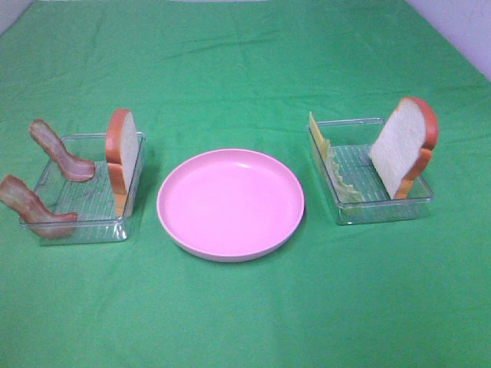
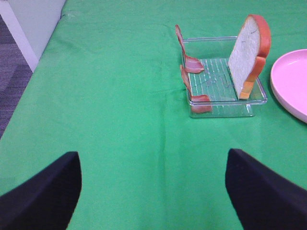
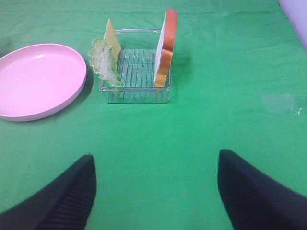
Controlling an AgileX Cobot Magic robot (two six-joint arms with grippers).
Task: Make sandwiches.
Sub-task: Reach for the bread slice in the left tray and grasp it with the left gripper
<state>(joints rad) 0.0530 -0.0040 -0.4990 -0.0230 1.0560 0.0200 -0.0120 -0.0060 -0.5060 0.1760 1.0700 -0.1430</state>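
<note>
Green surface (image 1: 245,314): bare plate (image 1: 230,203) centre. Tray 9 o'clock (image 1: 77,224) props bread (image 1: 123,157), bacon (image 1: 61,149) upright; tray 3 o'clock (image 1: 383,211) holds bread (image 1: 403,146), cheese (image 1: 316,138), lettuce (image 1: 341,180), likely for easy pinching. Both jaws wide open, empty.

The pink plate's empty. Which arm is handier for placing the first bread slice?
Probably the left. The left bread slice stands in its clear tray, on the side by the pink plate; the right bread slice leans on the far side, past cheese and lettuce. Left hand and right hand are both open.
</note>
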